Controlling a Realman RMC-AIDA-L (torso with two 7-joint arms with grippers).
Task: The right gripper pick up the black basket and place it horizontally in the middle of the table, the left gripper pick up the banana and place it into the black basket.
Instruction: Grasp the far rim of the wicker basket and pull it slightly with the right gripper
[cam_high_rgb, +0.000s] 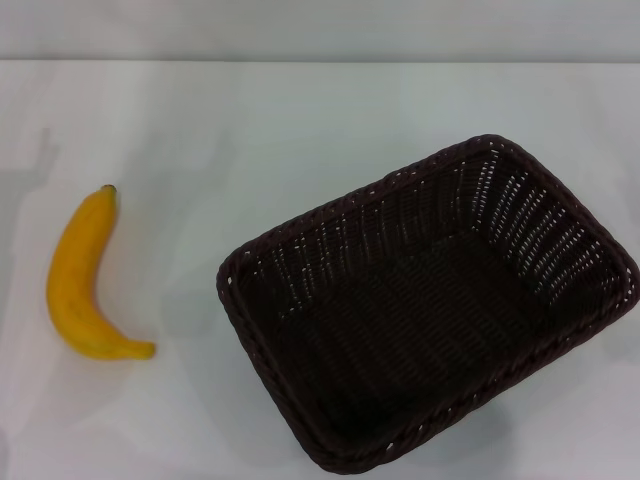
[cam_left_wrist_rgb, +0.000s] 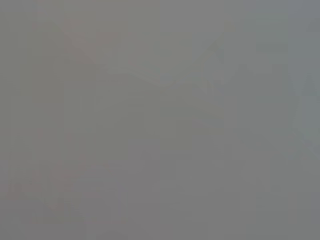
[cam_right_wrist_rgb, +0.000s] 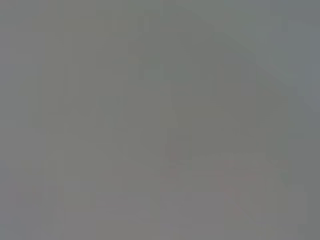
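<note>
Head view first: the desk (cam_high_rgb: 300, 130) reads as a plain white top, smooth and matt, with only soft shadow on it and no grain or seam. On it sits the black basket (cam_high_rgb: 430, 310), woven wicker or a wicker-like strand, dark brown-black, rough and ribbed all over. Its sloping sides are openwork, with light showing through the gaps, the floor is a tighter weave, and the rim is a thick braid with a faint sheen on the strands. The banana (cam_high_rgb: 75, 285) has a smooth, waxy yellow-orange skin, softly satin rather than glossy, with a small dull dark stem tip. Both wrist views give only a flat grey blur, so no surface can be judged there.
</note>
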